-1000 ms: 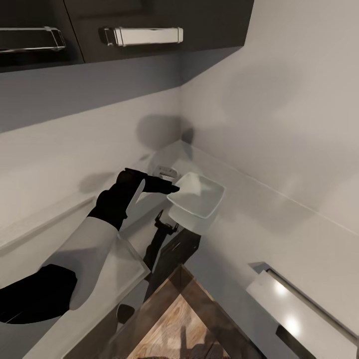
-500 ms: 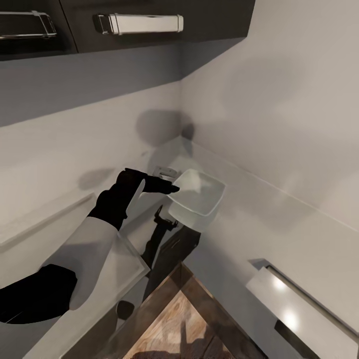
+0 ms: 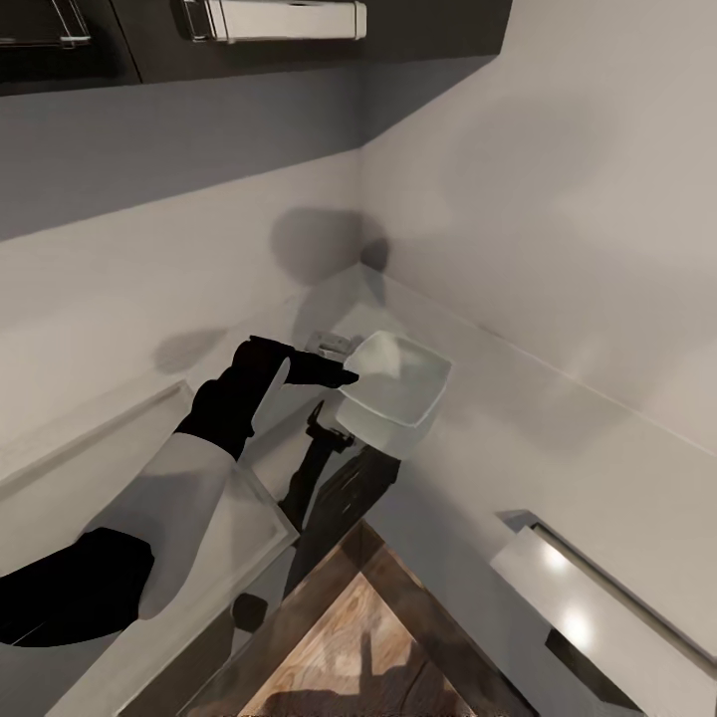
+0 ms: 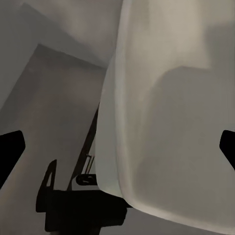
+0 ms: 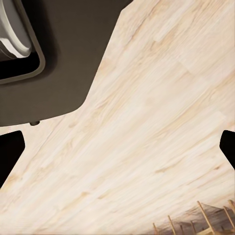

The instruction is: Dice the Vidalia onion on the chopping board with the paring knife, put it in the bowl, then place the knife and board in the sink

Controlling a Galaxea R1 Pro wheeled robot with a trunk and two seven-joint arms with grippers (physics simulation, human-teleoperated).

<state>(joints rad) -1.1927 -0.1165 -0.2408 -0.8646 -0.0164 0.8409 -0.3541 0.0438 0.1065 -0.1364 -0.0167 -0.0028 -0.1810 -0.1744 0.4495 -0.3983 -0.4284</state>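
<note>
The white square bowl [image 3: 395, 390] sits tilted in the corner of the glossy grey countertop [image 3: 518, 408], its reflection right beneath it. My left gripper [image 3: 337, 364] reaches it from the left, one dark finger touching its near rim. In the left wrist view the bowl [image 4: 171, 112] sits close up between the fingertips [image 4: 11, 147], which stand wide apart, so my left gripper [image 4: 117, 147] is open. I cannot tell whether the bowl rests on the counter or hangs just above it. My right gripper [image 5: 117, 147] hangs open and empty over pale wood floor [image 5: 147, 127].
Dark wall cabinets with metal bar handles [image 3: 269, 18] hang overhead. Two pale walls meet in a corner [image 3: 360, 199] behind the bowl. A white unit with a long handle [image 3: 597, 607] stands at the lower right, and wood floor [image 3: 358, 647] shows below.
The whole head view has shifted: cabinets, wall corner and bowl slid slightly upward in the picture. My left arm keeps the same pose at the bowl's rim.
</note>
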